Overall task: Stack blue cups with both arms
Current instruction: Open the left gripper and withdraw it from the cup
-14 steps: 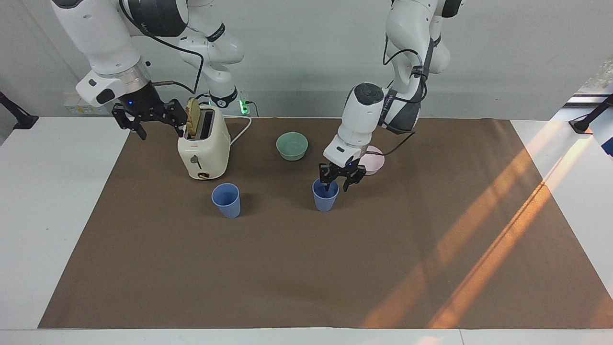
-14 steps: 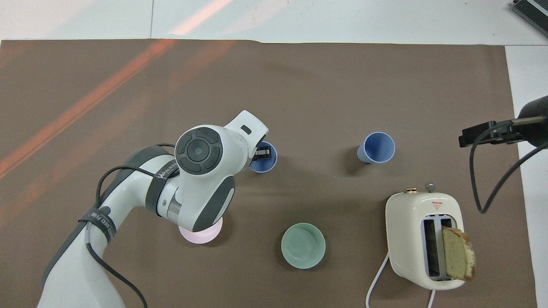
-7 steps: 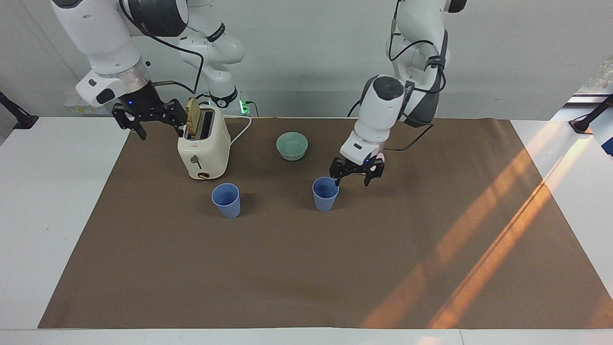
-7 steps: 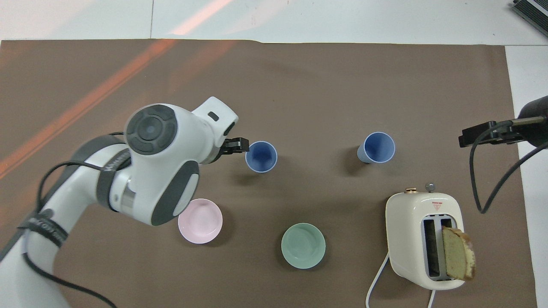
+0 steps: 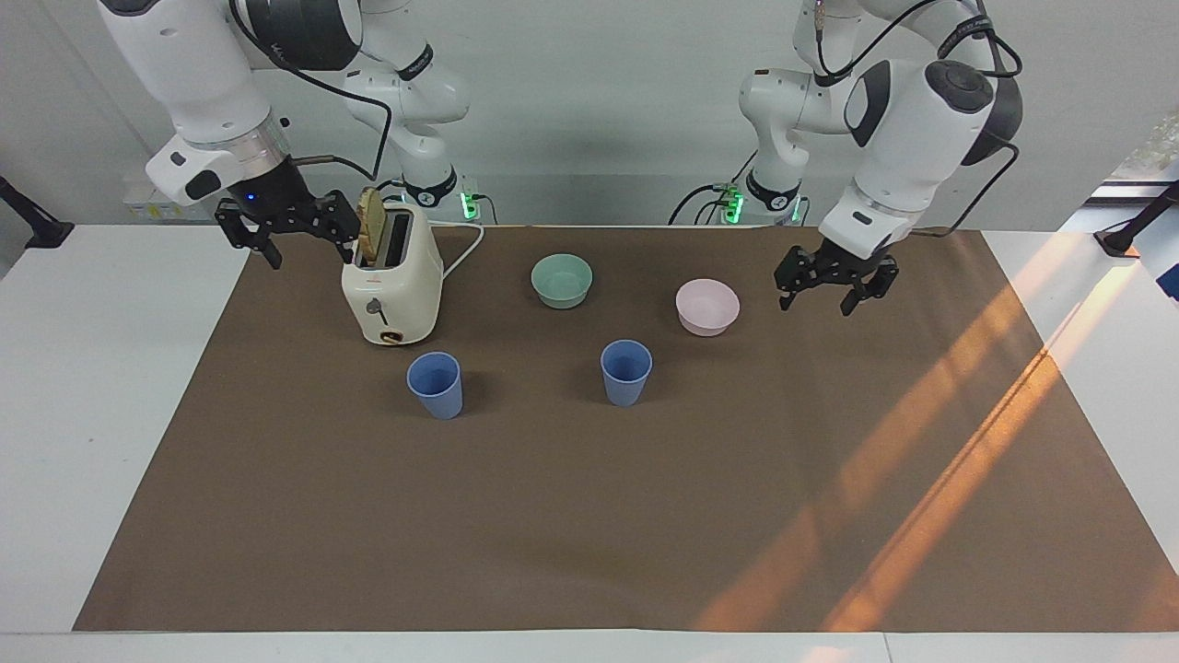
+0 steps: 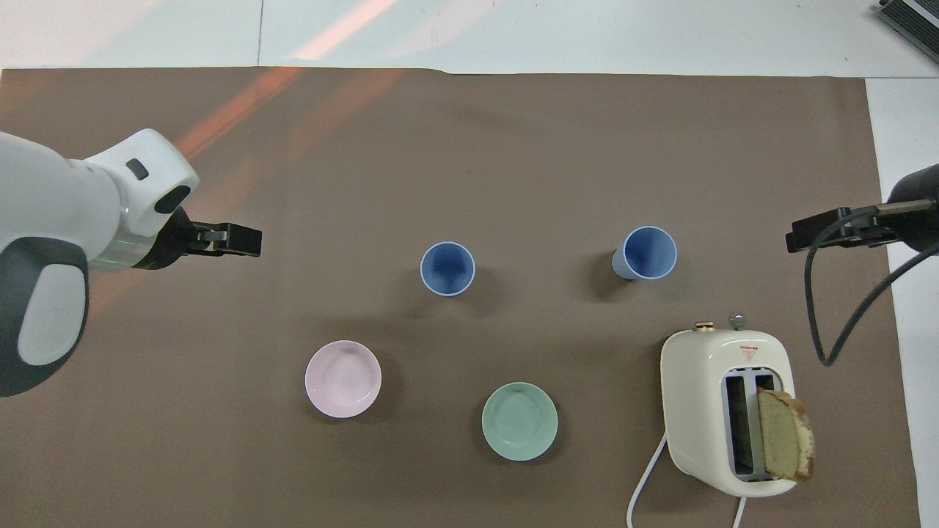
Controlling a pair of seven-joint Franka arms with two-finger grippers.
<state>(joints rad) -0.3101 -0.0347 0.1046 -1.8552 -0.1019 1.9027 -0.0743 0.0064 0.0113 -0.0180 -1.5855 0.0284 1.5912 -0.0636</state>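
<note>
both blue cups (image 5: 435, 384) (image 5: 626, 371) stood upright and apart at the frame's centre, while the left gripper (image 5: 834, 284) hung released at upper right and the right gripper (image 5: 287, 227), also released, waited upper left beside the toaster (image 5: 392, 281).

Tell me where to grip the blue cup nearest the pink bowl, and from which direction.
Judging by its pose, take that blue cup at its rim, from straight above, one finger inside the mouth and one outside. It stands upright, open end up, with tapered walls and no handle. The left gripper is closest.
</note>
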